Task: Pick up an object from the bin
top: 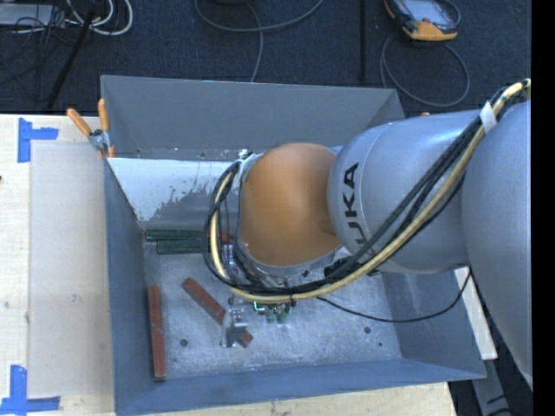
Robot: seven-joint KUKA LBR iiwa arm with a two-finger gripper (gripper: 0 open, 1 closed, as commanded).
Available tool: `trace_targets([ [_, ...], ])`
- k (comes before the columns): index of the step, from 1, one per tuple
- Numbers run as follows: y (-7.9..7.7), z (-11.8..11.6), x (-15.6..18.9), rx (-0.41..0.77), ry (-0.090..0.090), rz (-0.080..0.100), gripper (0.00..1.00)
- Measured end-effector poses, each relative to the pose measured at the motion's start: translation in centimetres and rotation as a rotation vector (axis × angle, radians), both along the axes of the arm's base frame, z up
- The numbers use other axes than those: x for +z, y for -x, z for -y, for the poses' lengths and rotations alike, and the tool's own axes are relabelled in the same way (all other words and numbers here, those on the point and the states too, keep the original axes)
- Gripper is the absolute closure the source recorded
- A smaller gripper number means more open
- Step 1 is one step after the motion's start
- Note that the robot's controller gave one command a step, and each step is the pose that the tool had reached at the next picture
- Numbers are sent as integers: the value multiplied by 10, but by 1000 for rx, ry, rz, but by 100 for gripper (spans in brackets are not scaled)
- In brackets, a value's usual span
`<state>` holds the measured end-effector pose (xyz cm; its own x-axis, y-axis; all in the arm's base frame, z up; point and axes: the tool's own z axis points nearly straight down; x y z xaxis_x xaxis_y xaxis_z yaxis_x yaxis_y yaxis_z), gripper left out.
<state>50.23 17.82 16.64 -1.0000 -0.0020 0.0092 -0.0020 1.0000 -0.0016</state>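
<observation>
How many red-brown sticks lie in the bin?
2. A long stick lies along the left wall; a shorter stick lies slanted just left of the gripper. A brown bit beside the gripper is unclear. The arm may hide others.

In the grey metal bin [347, 376] lie a long reddish-brown bar [156, 332] along the left wall and a shorter reddish-brown bar [203, 301] — slanted — near it. A dark green bar [178, 246] lies farther back.

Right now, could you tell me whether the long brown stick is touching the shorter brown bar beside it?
Apart. The camera view shows bare bin floor between the long brown stick and the shorter brown bar.
</observation>
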Motion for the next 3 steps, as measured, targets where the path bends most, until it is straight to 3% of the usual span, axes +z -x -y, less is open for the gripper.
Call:
trace_targets([
  [1, -2, 1, 4, -3, -1, 7, 0],
  [2, -35, 33, -91, 10, -5, 16, 100],
  [3, -35, 33, -91, 9, -5, 16, 100],
])
